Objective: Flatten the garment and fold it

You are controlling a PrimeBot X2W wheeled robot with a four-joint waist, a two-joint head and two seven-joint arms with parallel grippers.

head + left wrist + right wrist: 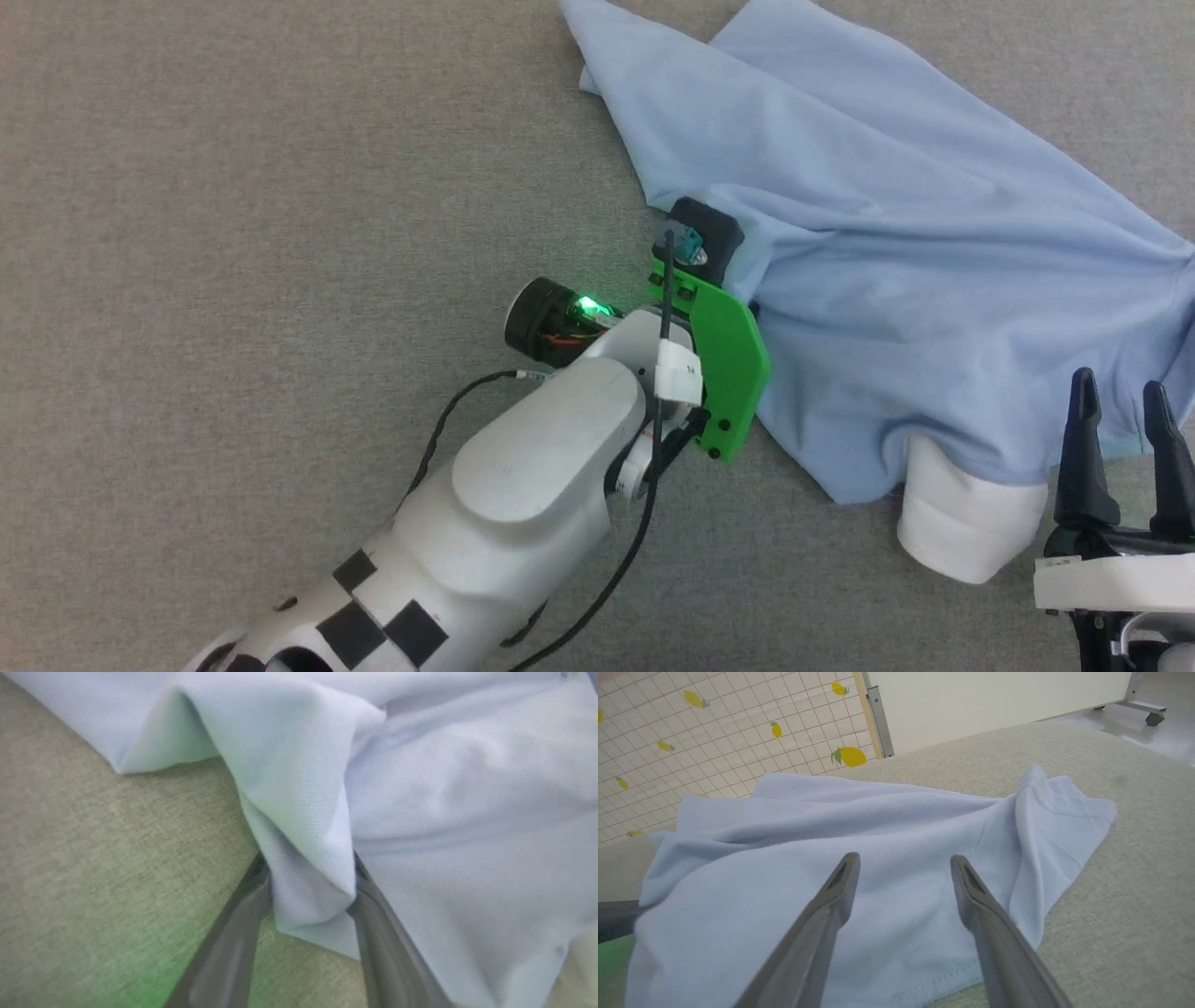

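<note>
The garment (887, 233), a light blue T-shirt, lies crumpled on the grey cloth surface at the upper right of the head view, with a white inner part (971, 523) poking out at its near edge. My left arm's green wrist plate (724, 364) sits at the shirt's left edge, and the fingers straddle a fold of the cloth. In the left wrist view my left gripper (308, 863) is closing on a raised fold of the garment (299, 788) between its fingers. My right gripper (1120, 383) is open beside the near hem, hovering over the garment (878, 826) with nothing between the fingers (903, 858).
The grey-beige padded surface (233, 233) spreads wide to the left of the shirt. In the right wrist view a lemon-patterned tiled sheet (714, 728) and a white panel on casters (994, 700) stand beyond the surface's far edge.
</note>
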